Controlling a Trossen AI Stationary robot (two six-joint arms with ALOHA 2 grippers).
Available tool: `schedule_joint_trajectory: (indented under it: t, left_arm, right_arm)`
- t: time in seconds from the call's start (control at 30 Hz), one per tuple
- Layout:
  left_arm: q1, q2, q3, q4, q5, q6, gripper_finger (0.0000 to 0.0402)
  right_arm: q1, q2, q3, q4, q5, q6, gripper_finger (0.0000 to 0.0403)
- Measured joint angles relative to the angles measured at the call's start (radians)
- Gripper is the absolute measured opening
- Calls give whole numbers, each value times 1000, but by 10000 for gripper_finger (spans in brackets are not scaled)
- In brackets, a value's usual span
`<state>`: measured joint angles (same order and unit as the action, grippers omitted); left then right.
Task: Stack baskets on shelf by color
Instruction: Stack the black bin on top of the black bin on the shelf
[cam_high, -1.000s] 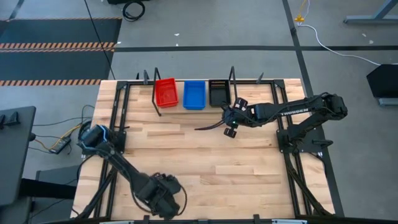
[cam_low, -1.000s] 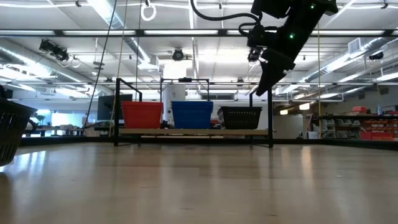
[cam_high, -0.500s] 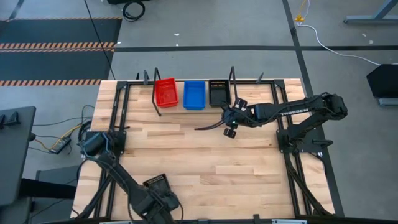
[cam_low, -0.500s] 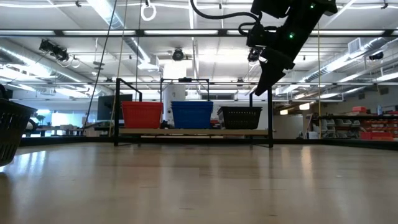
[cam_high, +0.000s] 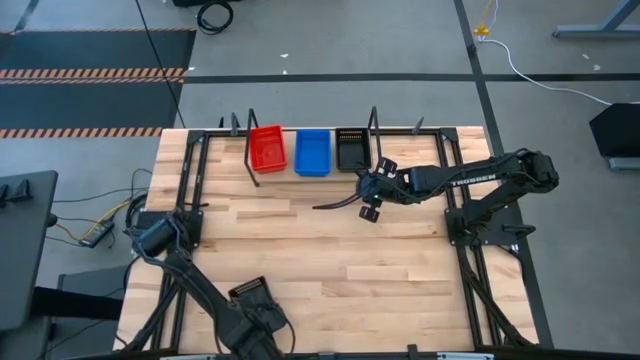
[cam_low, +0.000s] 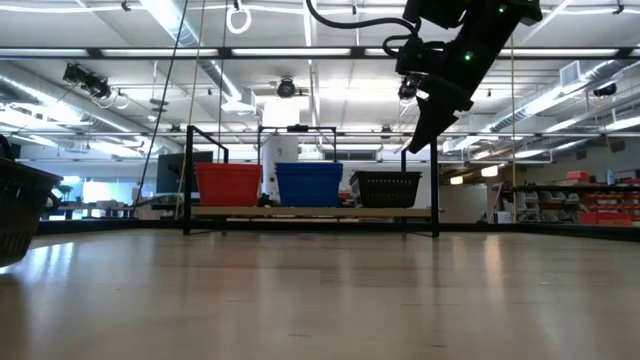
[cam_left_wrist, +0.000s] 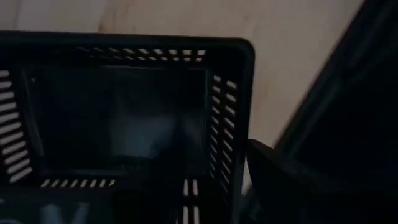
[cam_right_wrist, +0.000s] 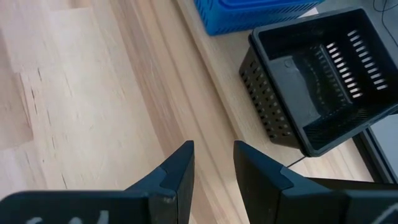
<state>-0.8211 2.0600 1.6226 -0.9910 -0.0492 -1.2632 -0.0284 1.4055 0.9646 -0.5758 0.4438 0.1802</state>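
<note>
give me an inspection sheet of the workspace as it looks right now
surface: light wooden table, bare in the middle.
job's things: red perforated plastic basket, blue perforated plastic basket and black perforated plastic basket in a row on the light wooden shelf with black wire uprights; another black mesh-walled basket at the near edge.
clutter: nothing seen.
grippers: left gripper at the near edge on that basket; right gripper empty, fingers slightly apart, raised near the shelf.
cables: wires beside the table's left edge; white cable on the floor.
surroundings: striped floor mat; hall with ceiling lights.
</note>
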Motion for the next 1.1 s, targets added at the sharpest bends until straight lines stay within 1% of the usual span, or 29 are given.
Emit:
schedule_joint_trajectory:
  t: [0.2, 0.33, 0.43, 0.53, 0.57, 0.6, 0.73, 0.87, 0.97, 1.1]
  left_arm:
    - [0, 54, 0, 5, 8, 70, 167]
    - [3, 83, -1, -33, 31, 133, 148]
    - [25, 83, -1, -121, 17, 203, 109]
    - [62, 76, -1, -191, -10, 305, 39]
    - [77, 73, -1, -202, -11, 343, 21]
    - [92, 73, -1, -216, -21, 382, 13]
    - [161, 73, -1, -262, -104, 528, 7]
    - [237, 49, -2, -268, -223, 661, 6]
    - [296, 10, -1, -263, -308, 751, 4]
    - [383, -58, -1, -244, -420, 882, 3]
  right_arm:
    - [0, 0, 0, 0, 0, 0, 119]
    - [0, 0, 0, 9, 0, -5, 119]
    - [0, 0, 0, 15, 0, -5, 119]
    - [0, 0, 0, 14, 0, -8, 119]
    - [0, 0, 0, 14, 0, -9, 119]
    - [0, 0, 0, 14, 0, -15, 119]
    - [0, 0, 0, 13, 1, -71, 119]
    - [0, -27, 0, -25, 22, -109, 119]
    - [0, -94, 0, -69, 26, -105, 119]
    - [0, -220, 0, -102, 27, -101, 119]
